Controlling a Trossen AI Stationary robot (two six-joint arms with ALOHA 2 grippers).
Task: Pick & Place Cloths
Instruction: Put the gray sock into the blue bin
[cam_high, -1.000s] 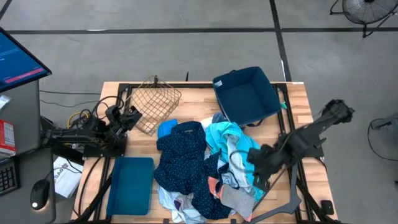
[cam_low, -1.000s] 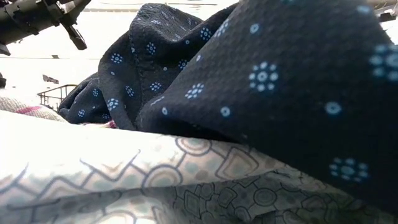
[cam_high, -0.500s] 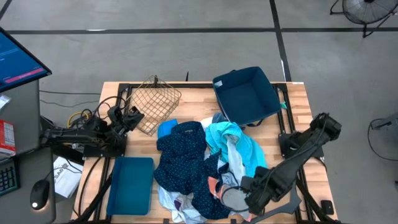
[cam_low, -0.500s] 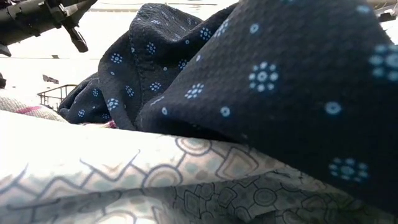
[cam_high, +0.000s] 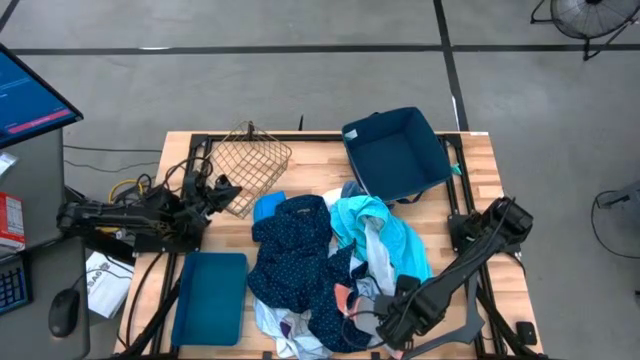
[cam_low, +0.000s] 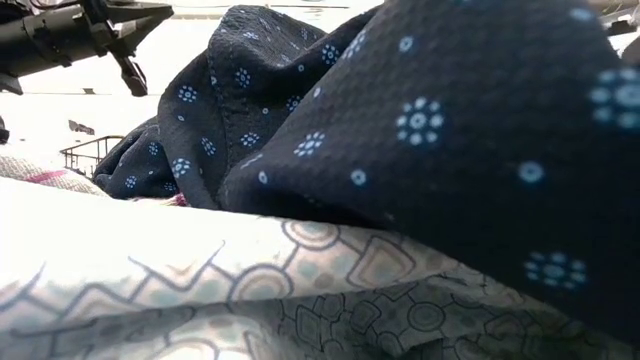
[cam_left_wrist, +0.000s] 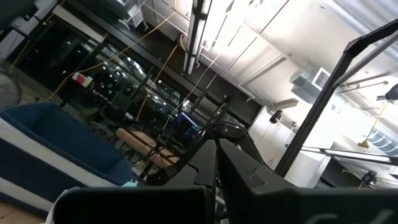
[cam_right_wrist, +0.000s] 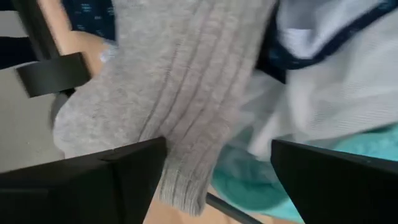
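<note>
The cloths (cam_high: 325, 275) lie heaped on the near half of the wooden table (cam_high: 490, 170), spreading from the navy dotted garment (cam_high: 290, 250) to the turquoise piece (cam_high: 385, 235), with the navy fabric bin (cam_high: 398, 155) well apart at the far side. The right gripper (cam_high: 385, 322) hangs over the near right edge of the pile, jaws spread wide and holding nothing. Its wrist camera shows the ribbed grey sock (cam_right_wrist: 168, 81) lying between the two fingers (cam_right_wrist: 106, 180), with white cloth (cam_right_wrist: 348, 99) just beside it.

To grasp well, the gripper should probably sink until both fingers straddle the sock alone, then close; how deep the sock sits cannot be told. Catching the white cloth would likely drag the pile.

The left gripper (cam_high: 222, 190) waits shut near the wire basket (cam_high: 250, 165).
</note>
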